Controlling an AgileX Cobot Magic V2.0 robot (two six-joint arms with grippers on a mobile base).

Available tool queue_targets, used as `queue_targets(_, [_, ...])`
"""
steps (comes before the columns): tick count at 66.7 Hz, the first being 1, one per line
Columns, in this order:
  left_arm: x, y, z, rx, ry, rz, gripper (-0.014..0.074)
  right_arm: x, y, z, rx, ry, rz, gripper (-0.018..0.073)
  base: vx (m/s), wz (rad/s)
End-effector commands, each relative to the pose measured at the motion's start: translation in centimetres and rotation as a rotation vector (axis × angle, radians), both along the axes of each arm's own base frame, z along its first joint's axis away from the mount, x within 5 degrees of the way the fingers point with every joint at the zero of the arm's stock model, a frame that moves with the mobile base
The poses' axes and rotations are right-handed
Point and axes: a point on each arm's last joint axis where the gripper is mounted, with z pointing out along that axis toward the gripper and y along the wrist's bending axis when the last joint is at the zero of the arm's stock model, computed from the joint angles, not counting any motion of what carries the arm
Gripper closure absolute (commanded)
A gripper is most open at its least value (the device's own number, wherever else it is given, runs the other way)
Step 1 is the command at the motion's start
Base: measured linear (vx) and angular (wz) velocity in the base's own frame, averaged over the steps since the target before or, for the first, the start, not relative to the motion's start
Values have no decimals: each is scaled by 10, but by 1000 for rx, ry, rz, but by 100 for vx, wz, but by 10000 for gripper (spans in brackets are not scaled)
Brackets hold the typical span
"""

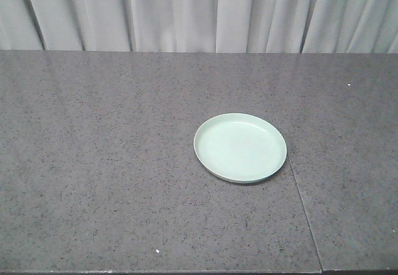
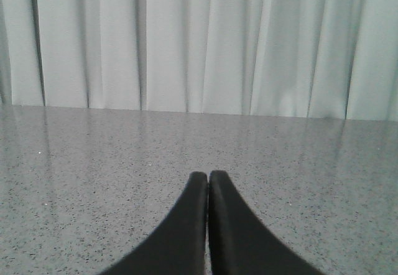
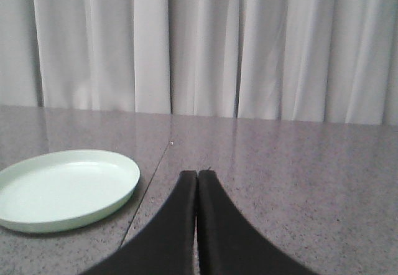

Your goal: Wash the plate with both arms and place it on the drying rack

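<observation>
A round pale mint-green plate (image 1: 240,147) lies flat on the grey speckled counter (image 1: 99,163), right of centre. In the right wrist view the plate (image 3: 62,188) sits low at the left, with my right gripper (image 3: 197,174) shut and empty to its right, apart from it. My left gripper (image 2: 208,174) is shut on nothing above bare counter, and the plate does not show in its view. Neither arm appears in the front view. The drying rack is out of view.
A seam in the counter (image 1: 305,216) runs from the plate's right edge toward the front edge. White curtains (image 1: 199,13) hang along the back of the counter.
</observation>
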Motion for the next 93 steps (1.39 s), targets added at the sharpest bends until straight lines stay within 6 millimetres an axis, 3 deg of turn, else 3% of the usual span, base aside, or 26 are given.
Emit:
queue_targets(1, [-3,0,17,-10,-115,-4,603,-4,-1,24,32,-139,-3,564,0,0])
queue_targets(26, [-3,0,17,-10,-115,-4,603,6,2,124,-47,52,14,561,0,0])
queue_targets(41, [-3,0,17,-10,-115,-4,603,35,5,156,-66,291,33,548,0,0])
queue_targets(62, [-3,0,17,-10,-115,-4,603,88,10,161,-116,611,71,400,0,0])
queue_targets(83, [-3,0,17,-10,-115,-4,603,135,13,141,-126,858,91,83,0,0])
queue_targets(93, [-3,0,17,-10,-115,-4,603,153,16,137,-141,958,123,74,0,0])
